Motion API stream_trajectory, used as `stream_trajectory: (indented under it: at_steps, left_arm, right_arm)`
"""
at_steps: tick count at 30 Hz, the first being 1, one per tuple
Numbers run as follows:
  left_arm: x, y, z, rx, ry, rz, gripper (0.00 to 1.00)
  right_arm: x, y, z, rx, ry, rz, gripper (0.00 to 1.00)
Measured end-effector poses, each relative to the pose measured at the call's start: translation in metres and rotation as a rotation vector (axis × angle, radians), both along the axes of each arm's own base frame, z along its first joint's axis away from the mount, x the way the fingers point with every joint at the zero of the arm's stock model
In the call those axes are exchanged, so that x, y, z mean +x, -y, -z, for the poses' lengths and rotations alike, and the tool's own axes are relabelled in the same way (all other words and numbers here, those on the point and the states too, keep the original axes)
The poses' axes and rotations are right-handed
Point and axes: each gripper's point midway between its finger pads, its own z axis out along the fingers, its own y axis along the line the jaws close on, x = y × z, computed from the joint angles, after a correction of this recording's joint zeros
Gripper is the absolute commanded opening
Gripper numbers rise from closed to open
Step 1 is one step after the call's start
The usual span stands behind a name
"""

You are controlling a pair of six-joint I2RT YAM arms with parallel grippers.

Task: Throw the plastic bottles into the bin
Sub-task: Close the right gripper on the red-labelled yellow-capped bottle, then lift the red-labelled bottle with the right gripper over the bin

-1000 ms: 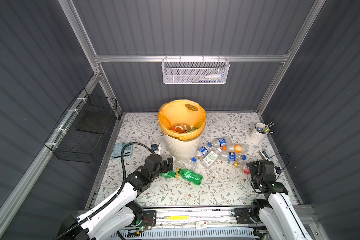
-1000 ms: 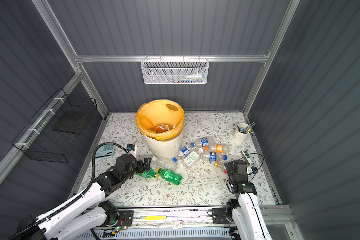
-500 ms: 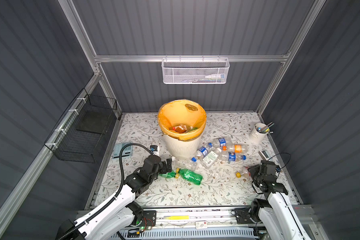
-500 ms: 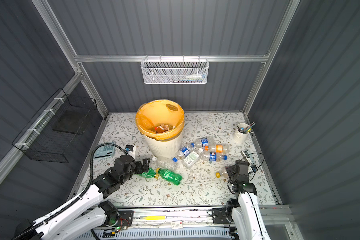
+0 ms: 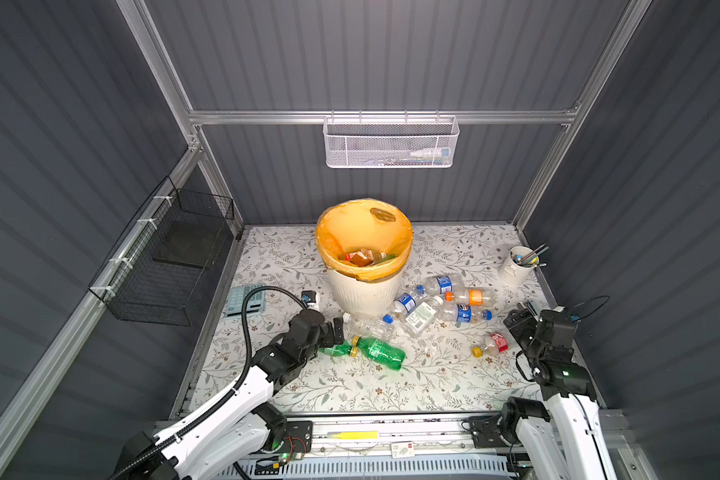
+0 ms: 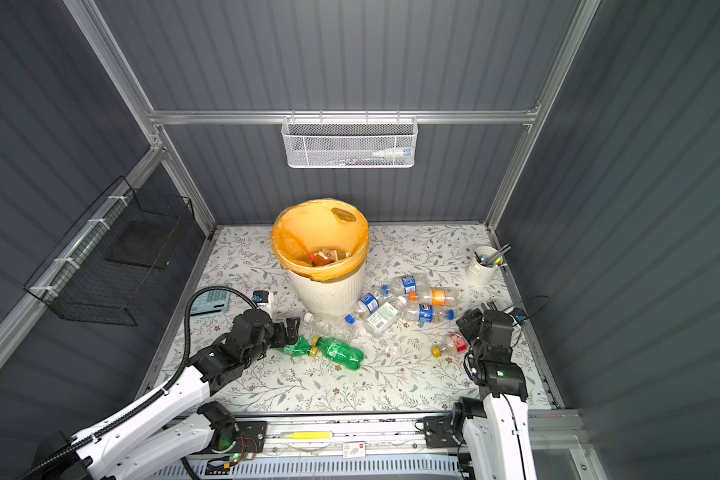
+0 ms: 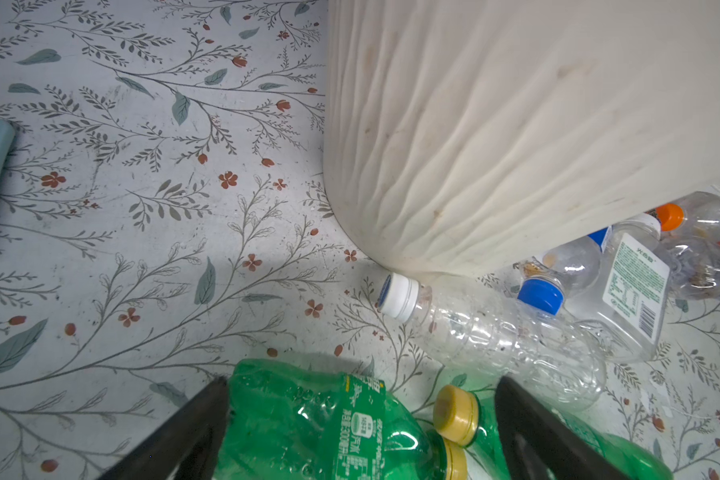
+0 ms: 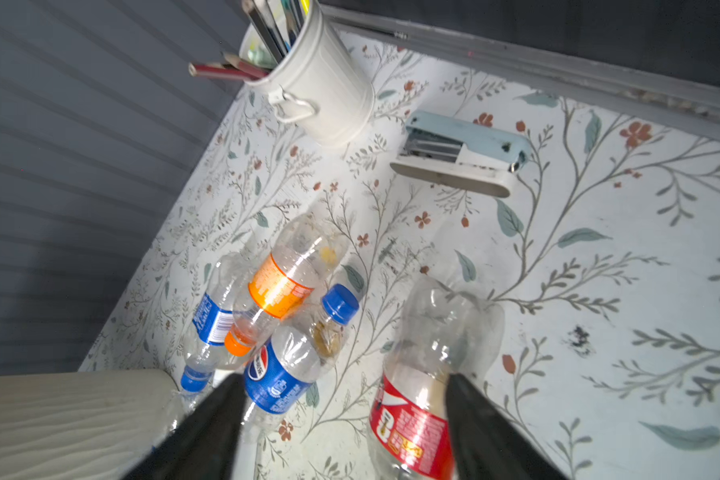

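The bin (image 5: 366, 291), cream and ribbed with an orange bag, holds some bottles; its wall fills the upper right of the left wrist view (image 7: 516, 124). My left gripper (image 5: 336, 332) is open, its jaws on either side of a crushed green bottle (image 7: 308, 419), next to a second green bottle (image 5: 381, 353). A clear white-capped bottle (image 7: 495, 336) lies against the bin. Several labelled bottles (image 5: 441, 303) are heaped to the bin's right. My right gripper (image 8: 346, 380) is open, and a red-labelled bottle (image 8: 416, 415) lies on the table below its fingers. In both top views that bottle (image 6: 449, 345) lies flat.
A white cup of pens (image 5: 516, 266) stands at the back right, with a stapler (image 8: 458, 153) near it. A calculator (image 5: 246, 297) lies at the left edge. A black wire basket (image 5: 171, 257) hangs on the left wall and a white mesh basket (image 5: 391, 143) on the back wall.
The red-labelled bottle has shifted on the table beside the right gripper and now shows its yellow cap. The right gripper has risen. The left arm has hardly moved.
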Motion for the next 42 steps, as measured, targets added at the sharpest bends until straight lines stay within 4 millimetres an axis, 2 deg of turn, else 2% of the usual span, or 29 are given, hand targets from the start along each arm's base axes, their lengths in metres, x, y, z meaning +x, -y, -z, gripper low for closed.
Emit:
stream_trajectory:
  at_steps: [4, 7, 11, 14, 18, 21, 24, 27, 29, 32, 35, 38, 42]
  left_arm:
    - [0.0, 0.0, 0.0, -0.004, -0.002, -0.004, 1.0]
    - [0.0, 0.0, -0.002, -0.009, 0.004, -0.004, 1.0]
    - [0.0, 0.0, -0.003, -0.012, 0.008, -0.004, 1.0]
    - [0.0, 0.0, 0.0, -0.004, -0.001, -0.003, 1.0]
    - [0.0, 0.0, 0.002, 0.001, -0.006, -0.002, 1.0]
    - [0.0, 0.0, 0.0, -0.002, -0.001, -0.002, 1.0]
    - [0.0, 0.0, -0.002, -0.007, 0.005, -0.002, 1.0]
    - [0.0, 0.0, -0.002, -0.007, 0.005, -0.002, 1.0]
    - [0.0, -0.001, -0.002, -0.004, 0.008, -0.007, 1.0]
    - [0.001, -0.004, -0.002, 0.006, 0.011, -0.019, 1.0]
    - [0.001, -0.007, -0.001, 0.02, 0.01, -0.032, 1.0]
    - [0.001, -0.015, 0.0, 0.043, 0.014, -0.06, 1.0]
    - [-0.001, -0.027, -0.004, 0.049, 0.034, -0.113, 1.0]
  right_arm:
    - [-0.012, -0.004, 0.035, 0.026, -0.108, -0.007, 0.94]
    - [-0.019, -0.005, 0.053, 0.035, -0.15, -0.008, 0.96]
    - [-0.018, -0.006, 0.075, 0.056, -0.204, -0.011, 0.97]
    - [-0.01, -0.009, 0.092, 0.096, -0.253, -0.028, 0.93]
    - [-0.006, -0.013, 0.11, 0.129, -0.318, -0.049, 0.82]
    - [-0.006, -0.013, 0.109, 0.134, -0.309, -0.053, 0.73]
    - [-0.002, -0.012, 0.096, 0.121, -0.251, -0.057, 0.64]
    - [0.0, -0.012, 0.083, 0.104, -0.199, -0.063, 0.6]
    - [-0.001, -0.012, 0.073, 0.091, -0.171, -0.071, 0.58]
    - [0.001, -0.011, 0.047, 0.055, -0.116, -0.086, 0.57]
    - [0.009, -0.008, -0.001, 0.006, -0.027, -0.102, 0.57]
    - [0.015, -0.008, -0.072, -0.052, 0.133, -0.12, 0.57]
    - [0.012, -0.014, -0.195, -0.123, 0.437, -0.145, 0.57]
